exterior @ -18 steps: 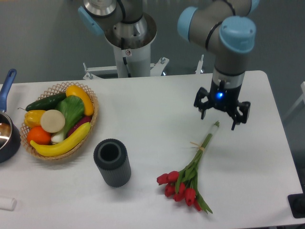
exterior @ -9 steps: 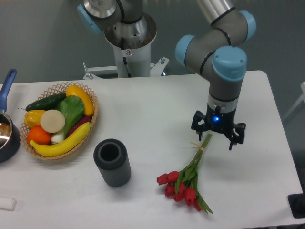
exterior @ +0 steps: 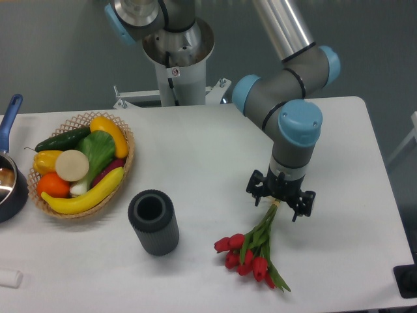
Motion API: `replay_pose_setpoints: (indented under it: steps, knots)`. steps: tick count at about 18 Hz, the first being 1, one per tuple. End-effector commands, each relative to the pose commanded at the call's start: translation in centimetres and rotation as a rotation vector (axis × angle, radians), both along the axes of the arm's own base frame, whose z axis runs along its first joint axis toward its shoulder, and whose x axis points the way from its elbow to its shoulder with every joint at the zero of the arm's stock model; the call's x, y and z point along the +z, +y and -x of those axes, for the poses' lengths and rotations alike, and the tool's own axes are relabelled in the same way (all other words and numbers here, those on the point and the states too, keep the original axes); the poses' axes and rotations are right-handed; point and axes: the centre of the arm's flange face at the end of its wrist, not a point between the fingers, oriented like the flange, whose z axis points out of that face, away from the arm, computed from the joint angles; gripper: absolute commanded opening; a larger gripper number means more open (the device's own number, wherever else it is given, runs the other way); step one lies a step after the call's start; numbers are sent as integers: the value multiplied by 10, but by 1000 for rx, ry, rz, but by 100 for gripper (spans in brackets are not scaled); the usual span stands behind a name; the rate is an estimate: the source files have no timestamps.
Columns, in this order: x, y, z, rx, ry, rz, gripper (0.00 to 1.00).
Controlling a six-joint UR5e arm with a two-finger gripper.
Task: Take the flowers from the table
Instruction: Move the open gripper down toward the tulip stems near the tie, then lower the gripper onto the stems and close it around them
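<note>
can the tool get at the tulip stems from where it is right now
Probably yes. The tool hangs open directly over the stem end of the tulips, which lie on the table with nothing beside them; the dark cylinder stands well left.

Bare table [exterior: 339,130] rings the flowers [exterior: 255,244]; only the dark cylinder [exterior: 154,222] stands near, leftward.

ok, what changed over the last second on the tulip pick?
The gripper came down and toward the camera along the stems, from above their cut ends to over the tied part of the flowers. Its fingers look spread on either side of the stems, with no grasp yet. The flowers lie where they were on the table. The basket and the dark cylinder did not move.
</note>
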Motion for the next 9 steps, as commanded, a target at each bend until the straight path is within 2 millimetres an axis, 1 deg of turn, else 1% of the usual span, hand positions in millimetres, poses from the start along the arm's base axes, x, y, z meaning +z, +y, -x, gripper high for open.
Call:
replay_pose_setpoints:
  steps: [5,8,9]
  knots:
    - [-17,2,1,-9,-26,2,100]
    - [-30,5,4,-11,-44,7,100]
    - [-31,5,4,-11,-45,9,100]
